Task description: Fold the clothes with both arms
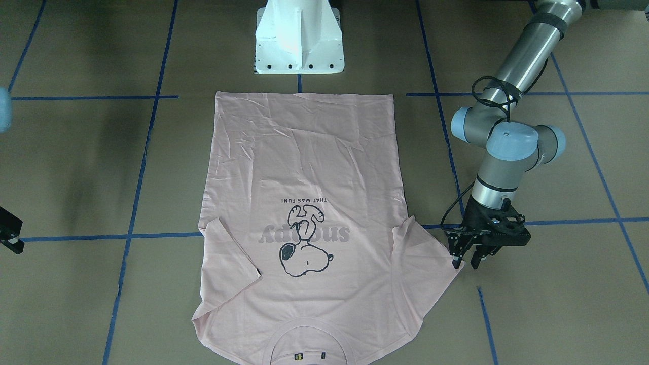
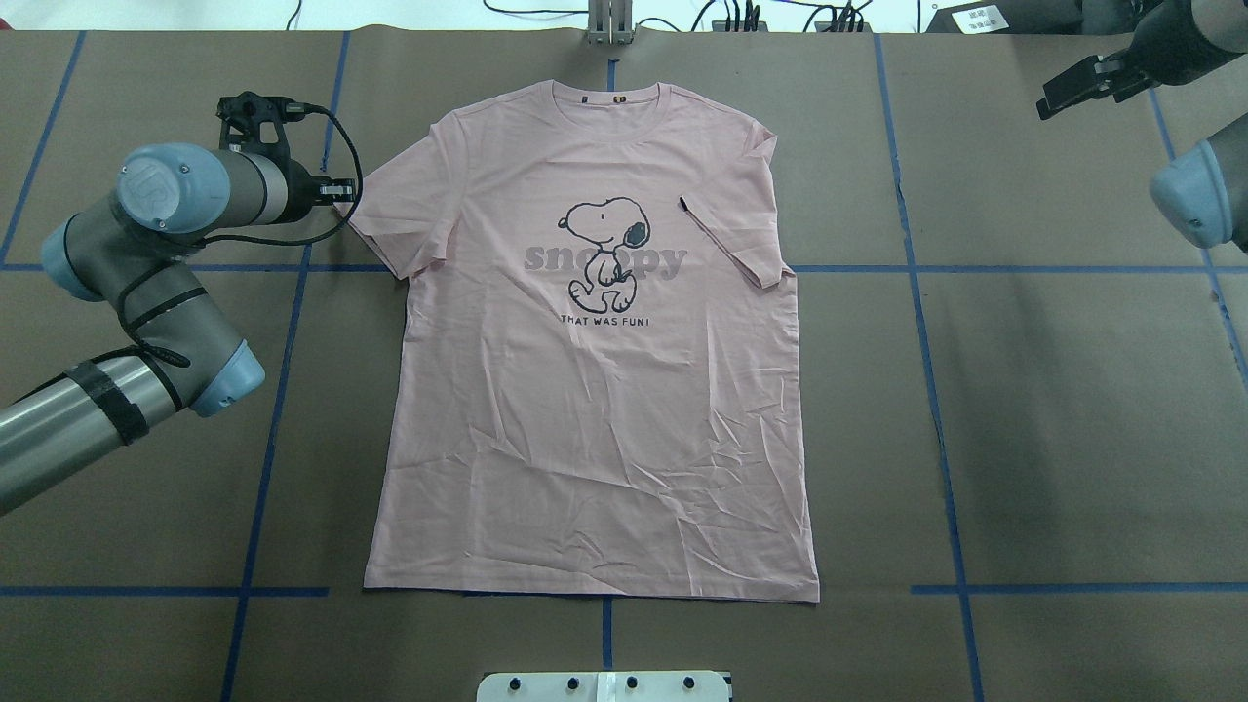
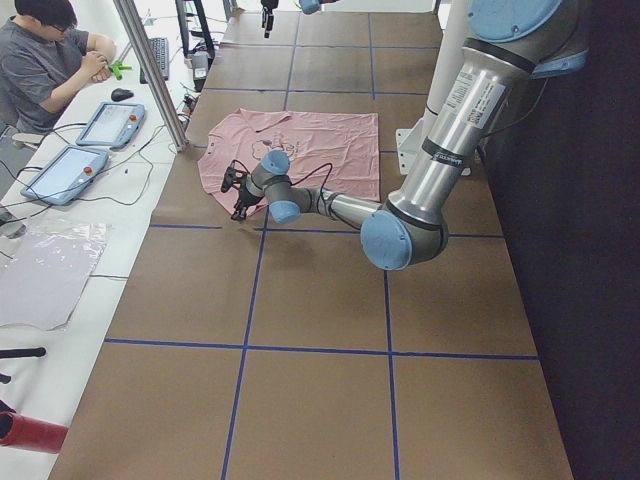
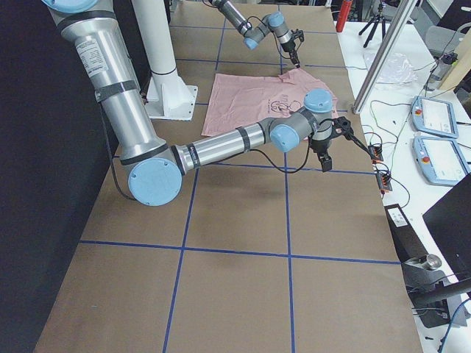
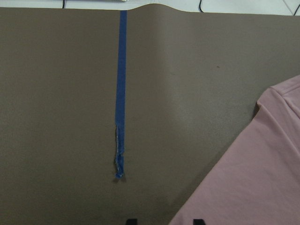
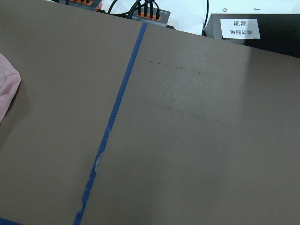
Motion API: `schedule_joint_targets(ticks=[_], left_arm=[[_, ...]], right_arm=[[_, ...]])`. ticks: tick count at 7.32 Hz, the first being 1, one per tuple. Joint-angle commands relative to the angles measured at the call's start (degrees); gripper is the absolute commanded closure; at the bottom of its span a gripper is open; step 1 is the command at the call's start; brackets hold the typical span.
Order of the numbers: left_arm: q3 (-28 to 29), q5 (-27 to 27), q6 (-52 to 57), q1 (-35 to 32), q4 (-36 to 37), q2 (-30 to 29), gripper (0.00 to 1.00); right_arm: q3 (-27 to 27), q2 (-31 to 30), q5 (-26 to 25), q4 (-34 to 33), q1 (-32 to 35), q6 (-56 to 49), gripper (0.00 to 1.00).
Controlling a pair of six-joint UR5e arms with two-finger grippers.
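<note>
Brown table point(image 2: 1072, 390), blue tape point(image 2: 975, 268); white pedestal point(image 1: 299, 45) near T-shirt point(image 2: 585, 390).

I count one pink T-shirt point(image 2: 595, 409), two arms, the left arm point(image 2: 161, 297) at nine o'clock and the right arm point(image 2: 1194, 190) at two, one white pedestal point(image 1: 299, 38) and one person point(image 3: 45, 60).

Hem side of T-shirt point(image 2: 585, 419): white pedestal point(image 2: 604, 685) sits near, only a strip of bare worktop point(image 2: 1024, 390) between.
Side toward left arm point(image 2: 180, 317): blocked, the arm crowds it, with the left end effector point(image 1: 466, 262) right at the sleeve tip, fingers parted.
Opposite side: wide open worktop; right end effector point(image 2: 1082, 83) hangs well apart, out past the collar corner.
Collar side: thin margin, then a metal post point(image 2: 609, 21) and cables point(image 2: 741, 15).
</note>
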Motion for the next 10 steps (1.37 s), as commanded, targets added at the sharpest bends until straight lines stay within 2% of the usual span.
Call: schedule_joint_targets(ticks=[1, 2, 3, 6, 7, 8, 10], left_arm=[[0.3, 0.0, 0.0, 0.1, 0.0, -0.2, 0.54], [0.3, 0.0, 0.0, 0.4, 0.0, -0.2, 0.61], [0.3, 0.0, 0.0, 0.5, 0.0, -0.2, 0.62], [0.3, 0.0, 0.0, 1.0, 0.0, -0.1, 0.75], [0.3, 0.0, 0.1, 1.0, 0.0, -0.1, 0.94], [0.3, 0.0, 0.1, 1.0, -0.1, -0.1, 1.00], [-0.8, 0.1, 1.6, 0.9, 0.4, -0.2, 1.00]], right_arm=[[-0.1, -0.1, 0.0, 0.0, 0.0, 0.0, 0.00], [-0.1, -0.1, -0.1, 0.0, 0.0, 0.0, 0.00], [-0.1, -0.2, -0.1, 0.0, 0.0, 0.0, 0.00], [-0.1, -0.1, -0.2, 0.0, 0.0, 0.1, 0.00], [-0.1, -0.1, -0.2, 0.0, 0.0, 0.1, 0.00], [-0.1, -0.1, -0.2, 0.0, 0.0, 0.1, 0.00], [-0.1, -0.2, -0.2, 0.0, 0.0, 0.1, 0.00]])
